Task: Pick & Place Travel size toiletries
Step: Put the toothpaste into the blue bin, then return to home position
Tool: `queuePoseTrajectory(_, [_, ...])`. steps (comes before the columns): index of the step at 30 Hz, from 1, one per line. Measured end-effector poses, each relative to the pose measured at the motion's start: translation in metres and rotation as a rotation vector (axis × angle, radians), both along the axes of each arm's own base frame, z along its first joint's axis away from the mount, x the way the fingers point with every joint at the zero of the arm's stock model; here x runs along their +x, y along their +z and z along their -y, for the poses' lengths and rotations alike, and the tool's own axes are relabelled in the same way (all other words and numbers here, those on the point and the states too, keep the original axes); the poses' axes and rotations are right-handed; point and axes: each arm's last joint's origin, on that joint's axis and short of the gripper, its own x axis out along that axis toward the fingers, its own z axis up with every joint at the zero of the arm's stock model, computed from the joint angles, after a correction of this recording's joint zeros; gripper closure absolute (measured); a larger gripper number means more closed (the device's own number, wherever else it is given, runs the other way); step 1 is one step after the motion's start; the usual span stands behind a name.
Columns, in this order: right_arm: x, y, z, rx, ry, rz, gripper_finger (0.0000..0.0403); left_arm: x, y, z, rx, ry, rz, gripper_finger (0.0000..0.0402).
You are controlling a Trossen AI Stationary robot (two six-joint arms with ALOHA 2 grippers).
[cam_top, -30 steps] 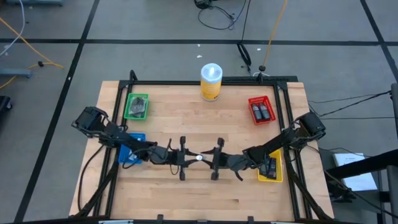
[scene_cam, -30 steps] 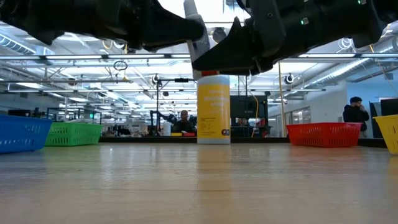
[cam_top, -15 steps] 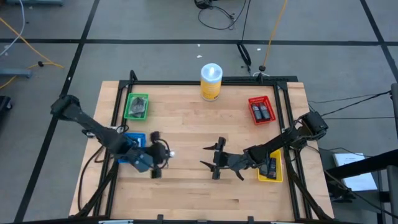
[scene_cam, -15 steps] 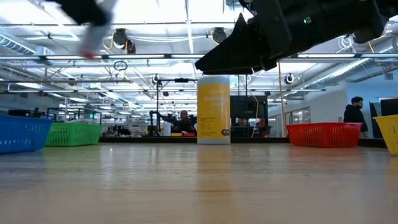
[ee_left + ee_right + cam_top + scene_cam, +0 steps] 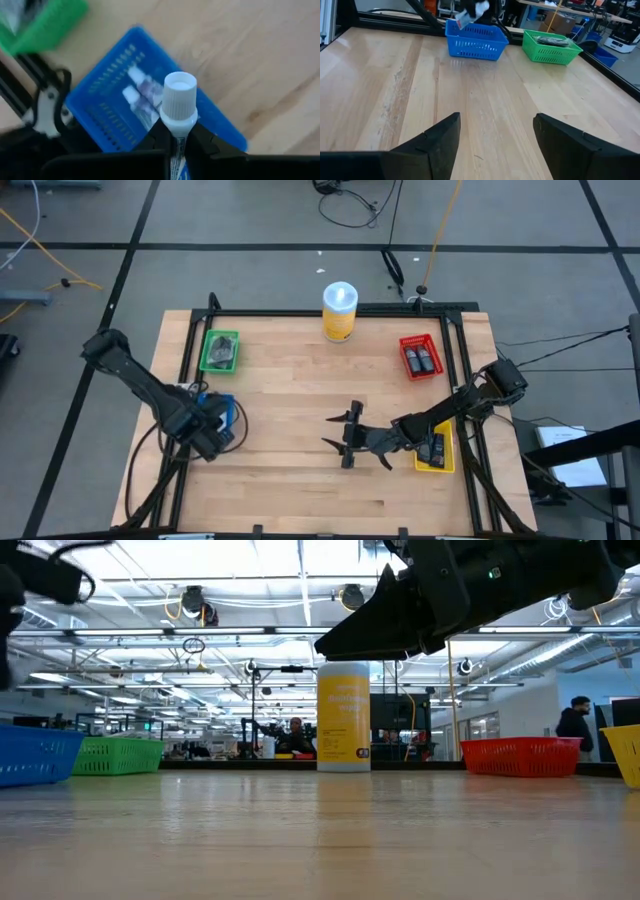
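My left gripper (image 5: 222,435) hovers over the blue bin (image 5: 214,418) near the table's left edge, shut on a thin white tube with a ribbed white cap (image 5: 179,102). Two more white tubes (image 5: 137,92) lie in the blue bin (image 5: 100,107). My right gripper (image 5: 345,442) hangs open above the bare middle of the table, its fingers far apart in the right wrist view (image 5: 495,145). That view also shows the held tube (image 5: 470,15) above the blue bin (image 5: 475,37). My left gripper pinches the tube between its two fingers (image 5: 159,134), just below the cap on the tube's neck (image 5: 177,146). The fingers point down at a slant and lie along the tube. The capped end sticks out past the fingertips, lifted clear above the blue bin.
A green bin (image 5: 220,351) with dark packets sits at far left, a red bin (image 5: 421,357) with black bottles at far right, and a yellow bin (image 5: 437,448) at the right edge under the right arm. A yellow canister (image 5: 340,311) stands at the far edge. A black frame borders the table.
My left gripper has drawn away from the right gripper at the table's middle and swung toward the left edge, carrying the white tube until it hangs over the blue bin. The right arm has stayed near the middle.
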Motion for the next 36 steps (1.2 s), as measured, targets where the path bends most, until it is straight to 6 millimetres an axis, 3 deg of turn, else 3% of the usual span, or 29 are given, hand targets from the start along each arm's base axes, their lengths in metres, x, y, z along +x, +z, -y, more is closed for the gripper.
queuePoseTrajectory(5, [0.0, 0.0, 0.0, -0.002, 0.001, -0.001, 0.0161, -0.005, -0.026, -0.001, -0.056, 0.047, -0.042, 0.0352])
queuePoseTrajectory(9, [0.0, 0.0, 0.0, 0.002, 0.0, 0.001, 0.0161, -0.008, -0.036, -0.004, -0.098, 0.053, -0.022, 0.0324])
queuePoseTrajectory(17, [0.0, 0.0, 0.0, 0.001, -0.001, -0.005, 0.0161, -0.01, -0.022, -0.016, -0.109, 0.031, 0.061, 0.0248])
queuePoseTrajectory(22, [-0.005, 0.001, 0.001, -0.022, 0.007, -0.065, 0.0163, -0.006, 0.0, -0.029, 0.062, -0.064, 0.334, 0.0217])
queuePoseTrajectory(27, [-0.031, 0.02, 0.011, 0.055, 0.061, -0.192, 0.0193, 0.008, 0.021, -0.032, 0.19, -0.228, 0.639, 0.0216])
queuePoseTrajectory(36, [-0.115, 0.037, 0.056, 0.187, 0.215, -0.088, 0.0297, 0.049, 0.038, -0.035, 0.346, -0.526, 0.968, 0.0262])
